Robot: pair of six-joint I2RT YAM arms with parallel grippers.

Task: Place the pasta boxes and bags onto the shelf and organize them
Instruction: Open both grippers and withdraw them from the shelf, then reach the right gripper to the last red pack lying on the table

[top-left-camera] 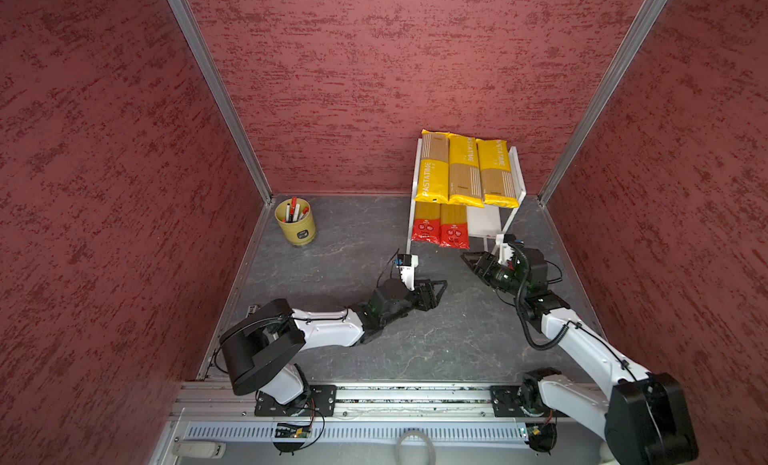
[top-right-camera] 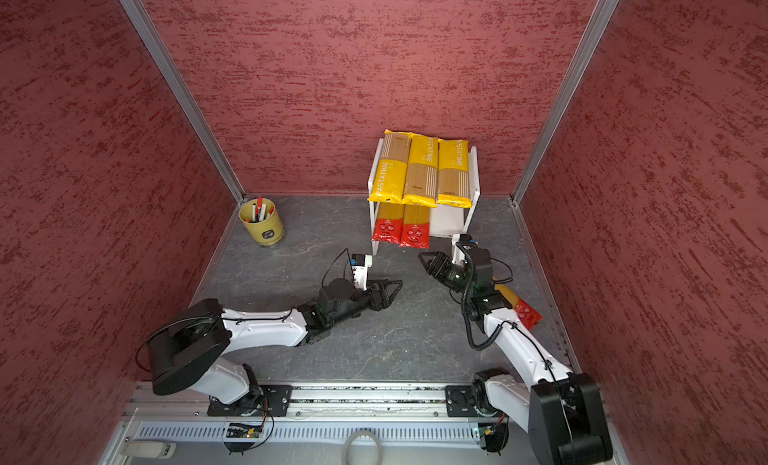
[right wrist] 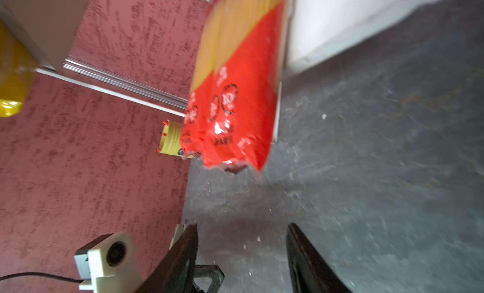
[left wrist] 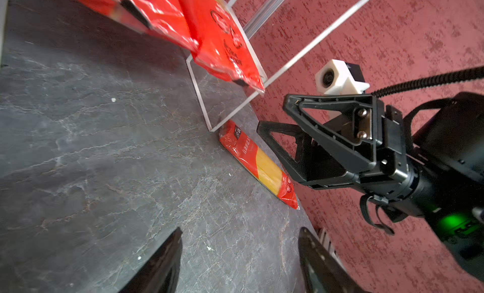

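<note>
The white shelf [top-left-camera: 482, 222] [top-right-camera: 446, 222] stands at the back right. Three yellow PASTATIME packs [top-left-camera: 465, 172] [top-right-camera: 424, 172] lie side by side on its top tier. Two red packs [top-left-camera: 440, 230] [top-right-camera: 401, 231] lie on the left of the lower tier, ends overhanging the front. A third red pack [top-right-camera: 521, 309] [left wrist: 259, 163] lies on the floor along the right wall, hidden by the right arm in a top view. My left gripper [top-left-camera: 442, 286] [left wrist: 239, 234] is open and empty, in front of the shelf. My right gripper [top-left-camera: 465, 257] [right wrist: 242, 226] is open and empty near the shelf's front right leg.
A yellow-green cup of pens [top-left-camera: 296, 222] [top-right-camera: 262, 222] stands in the back left corner. Red walls close in three sides. The two grippers point toward each other over the dark floor [top-left-camera: 374, 251], with a gap between them.
</note>
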